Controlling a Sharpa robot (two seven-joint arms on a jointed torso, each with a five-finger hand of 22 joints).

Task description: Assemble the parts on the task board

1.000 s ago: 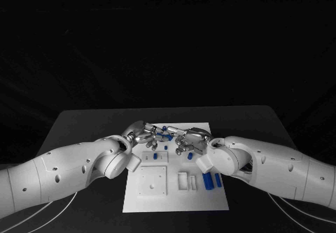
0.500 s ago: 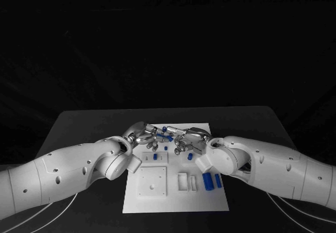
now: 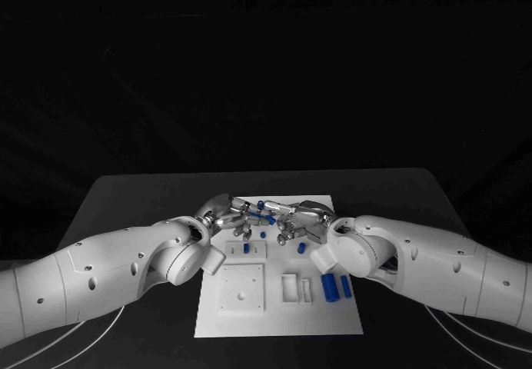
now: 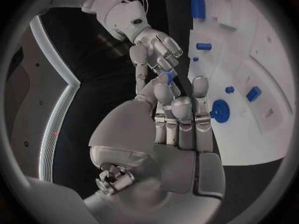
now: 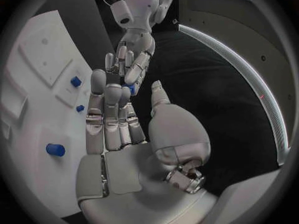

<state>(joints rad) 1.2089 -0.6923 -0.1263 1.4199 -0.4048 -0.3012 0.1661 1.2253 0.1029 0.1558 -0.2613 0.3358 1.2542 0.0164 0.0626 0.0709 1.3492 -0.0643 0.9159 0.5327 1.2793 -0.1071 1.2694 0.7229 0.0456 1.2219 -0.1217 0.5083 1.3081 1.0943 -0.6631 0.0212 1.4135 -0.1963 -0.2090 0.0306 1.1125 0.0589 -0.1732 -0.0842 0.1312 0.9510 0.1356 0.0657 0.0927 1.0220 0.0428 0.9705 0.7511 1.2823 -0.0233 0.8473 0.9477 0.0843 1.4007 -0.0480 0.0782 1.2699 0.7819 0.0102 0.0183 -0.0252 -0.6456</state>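
Note:
Over the far half of the white task board my two hands meet fingertip to fingertip. A small blue part sits between them, off the board. My left hand grips it from one side and my right hand is part open at the other. The left wrist view shows my left hand reaching up to the blue part, with the right hand's fingers curled close to it. In the right wrist view the same blue part lies where my right hand and the left hand's fingers touch.
Other blue parts lie on the board: two bars near my right forearm, and small ones under the hands. A white square block and slotted blocks stand at the near end. A round blue part lies beside my left fingers.
The blue part has shifted slightly toward my right hand, and my right hand has opened slightly. The arms have barely moved.

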